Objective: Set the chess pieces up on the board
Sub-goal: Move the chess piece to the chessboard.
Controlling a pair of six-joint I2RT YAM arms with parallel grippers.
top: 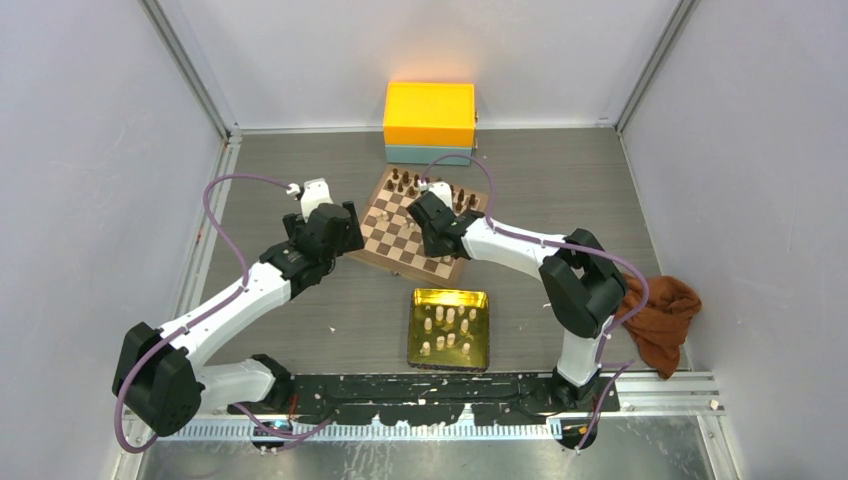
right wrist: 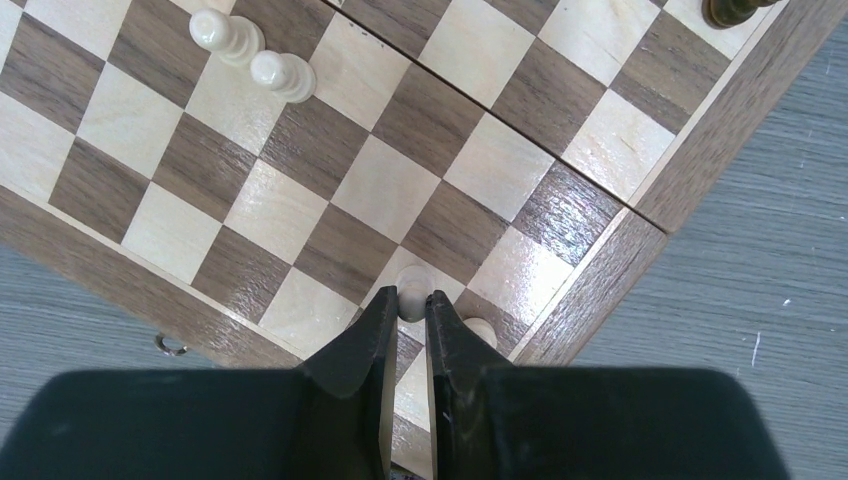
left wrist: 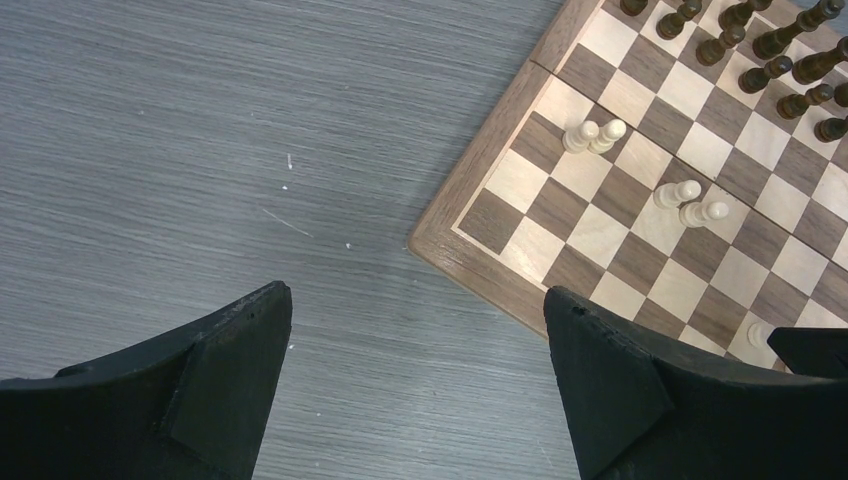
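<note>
Right up close we've got the right end effector [right wrist: 408, 310], fingers pinched together on a cream chess piece [right wrist: 412, 298] sitting at the near corner of the board [right wrist: 600, 285]. Whether that piece stands on its square or is lifted off it, we can't tell. Another cream piece [right wrist: 481, 329] pokes out just to the right of the fingers, touching or nearly so. Further ahead and to the left, two more cream pieces [right wrist: 250, 55] stand side by side, well apart from the grip. One dark piece [right wrist: 735, 10] shows at the far right corner.

Our left end effector [left wrist: 420, 375] hangs with its fingers spread wide apart, nothing between them, over the bare grey counter [left wrist: 200, 150]. The board's corner sits just ahead and to its right, with two pairs of cream pieces [left wrist: 640, 170] on it and dark ones [left wrist: 770, 55] lined up along the far side.

From above, a gold tray [top: 481, 297] with more cream pieces [top: 447, 328] sits on the near side of the right end effector, a yellow box [top: 430, 115] beyond the board, and a brown cloth [top: 665, 315] by the right arm's base.
</note>
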